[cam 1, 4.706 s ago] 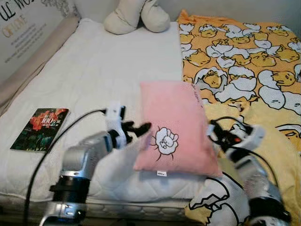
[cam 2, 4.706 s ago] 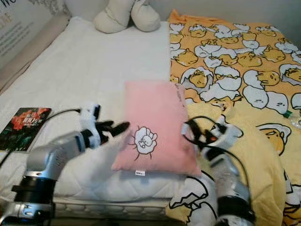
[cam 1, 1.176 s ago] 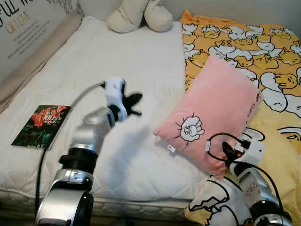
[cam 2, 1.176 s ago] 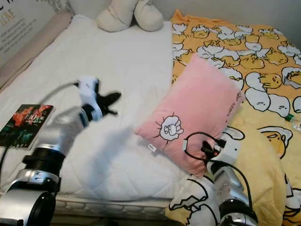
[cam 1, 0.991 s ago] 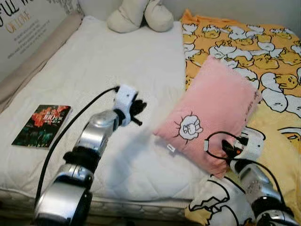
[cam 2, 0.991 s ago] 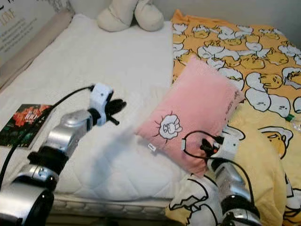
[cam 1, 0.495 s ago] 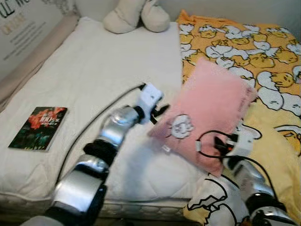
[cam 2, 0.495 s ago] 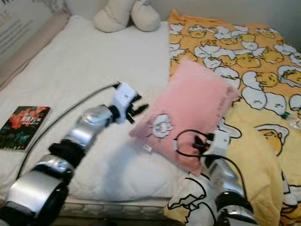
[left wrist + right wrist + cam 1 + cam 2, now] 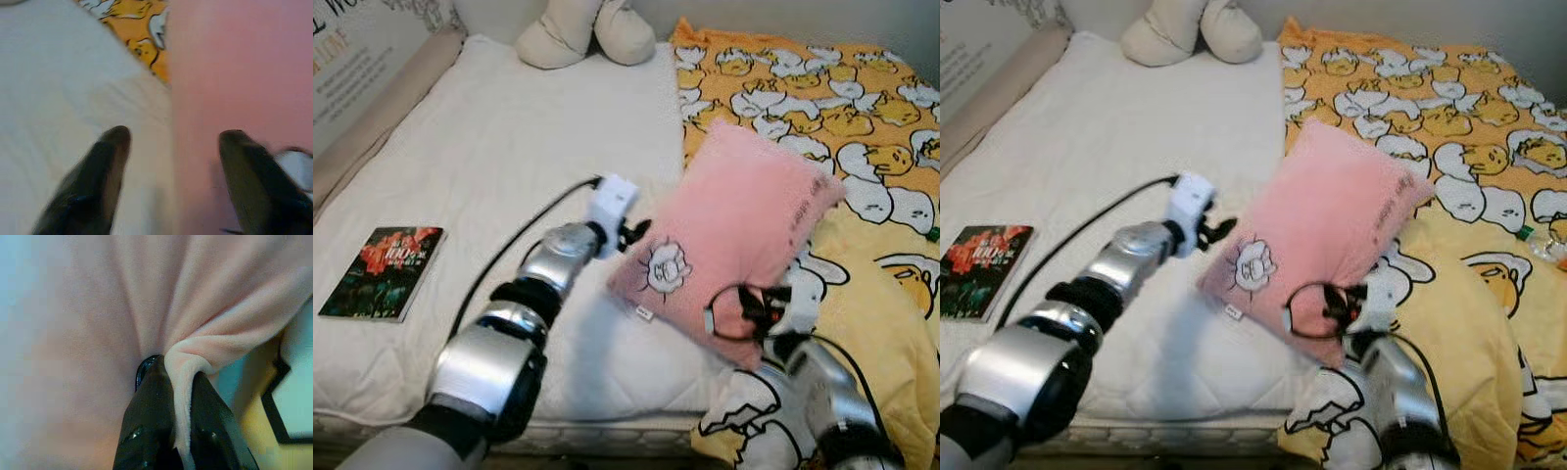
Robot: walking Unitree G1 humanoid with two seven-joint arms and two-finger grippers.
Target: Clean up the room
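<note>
Pink pillow (image 9: 736,233) with a small white cartoon sheep patch is lying slantwise on a bed, straddling the line where the white quilted mattress (image 9: 509,157) is meeting an orange and yellow blanket (image 9: 822,88) printed with egg-shaped cartoon figures. One near corner of the pillow is being pinched by the right gripper (image 9: 173,396), whose two black fingers are pressing together on a bunched fold of the pink fabric, as the right wrist view is showing clearly; from the head camera that gripper is sitting at the pillow's near end, over the yellow part of the blanket, with a black cable looping beside it. On the other side, the left gripper (image 9: 168,142) is reaching in over the mattress to the pillow's left edge, its fingers (image 9: 110,147) standing spread apart, one over the white quilting and the other against the pink cover, closing on nothing. A book (image 9: 380,272) with a dark cover and red flowers is lying flat on the mattress, well apart from the pillow, near the bed's left side. Cream-coloured plush toy (image 9: 587,34) is resting at the head of the bed, beside the blanket's far corner.
</note>
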